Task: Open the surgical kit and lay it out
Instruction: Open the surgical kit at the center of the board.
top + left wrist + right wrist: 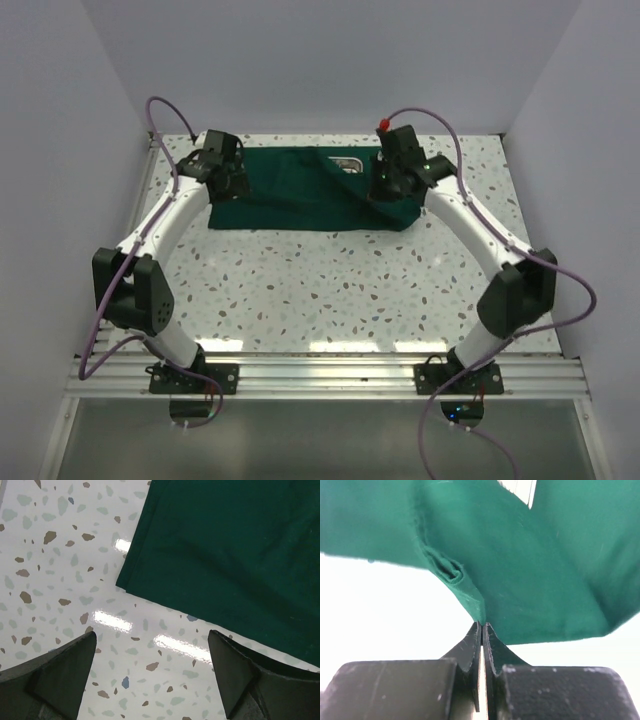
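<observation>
Two black fingers (470,652) of the right gripper (482,626) are pressed flat together. Pinched at their very tips is a small bunched fold of the dark green cloth wrap (540,580). From that pinch the fabric fans up and away in a broad sheet, creased into a little roll just left of the tips.

From above, this gripper sits at the right end of the wrap, with a flap of cloth drawn up toward it. Just left of it, one shiny corner of the steel tray (347,164) shows from under the folds. The rest of the tray is covered.

The left gripper (151,635) stands wide open, with nothing between its two fingers. It hangs above the speckled table (60,580). The wrap's near left corner lies just ahead of the gap, and its edge runs off past the right-hand finger. I cannot see any contact between that gripper and the fabric.

There is one wrap, a long rectangle lying across the far part of the table. Its long axis runs left to right between the two grippers, one at each end. It lies mostly flat on the left and rumpled on the right. There is one tray.
</observation>
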You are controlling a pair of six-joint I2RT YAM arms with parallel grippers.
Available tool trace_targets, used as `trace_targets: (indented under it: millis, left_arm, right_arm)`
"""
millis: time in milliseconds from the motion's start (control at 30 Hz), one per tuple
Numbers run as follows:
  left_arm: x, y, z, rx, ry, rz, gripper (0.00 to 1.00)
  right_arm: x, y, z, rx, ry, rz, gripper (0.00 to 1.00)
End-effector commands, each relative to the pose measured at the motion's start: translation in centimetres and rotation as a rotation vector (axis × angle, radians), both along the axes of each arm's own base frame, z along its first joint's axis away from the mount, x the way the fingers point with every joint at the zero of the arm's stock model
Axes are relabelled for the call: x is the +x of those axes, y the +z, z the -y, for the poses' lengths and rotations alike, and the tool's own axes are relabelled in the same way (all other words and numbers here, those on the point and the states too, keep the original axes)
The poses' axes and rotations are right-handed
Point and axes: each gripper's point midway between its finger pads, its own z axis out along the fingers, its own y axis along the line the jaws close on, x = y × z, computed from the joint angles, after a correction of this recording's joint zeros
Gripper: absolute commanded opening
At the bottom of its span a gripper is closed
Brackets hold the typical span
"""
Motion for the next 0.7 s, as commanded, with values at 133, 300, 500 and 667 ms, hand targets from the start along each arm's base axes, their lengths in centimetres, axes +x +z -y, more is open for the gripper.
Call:
trace_targets:
  millis: [133,300,500,667]
  left_arm:
    - [1.5,0.9,0.6,-0.023,-0.021,0.055,0.97]
    - [0.9,0.1,1.2,-0.054,-0.031,0.044,0.96]
    - [0.5,0.3,1.5,-0.067,-0.034,0.044,0.96]
    - [-0.1,1.3,1.0,-0.049,-0.024,0.062,0.96]
  right_arm:
    - [-14.9,-5.4,7.1,-0.141,-0.091,-0.21,0.0]
    - [-19.9,-5.9,12.3,-0.261,-0.262,-0.251,0.0]
    - [-23.2,-7.7,14.3,-0.343,-0.333,-0.378,0.0]
    - [-25.7,-8.2,16.5,-0.448,-0.353,-0.452,0.0]
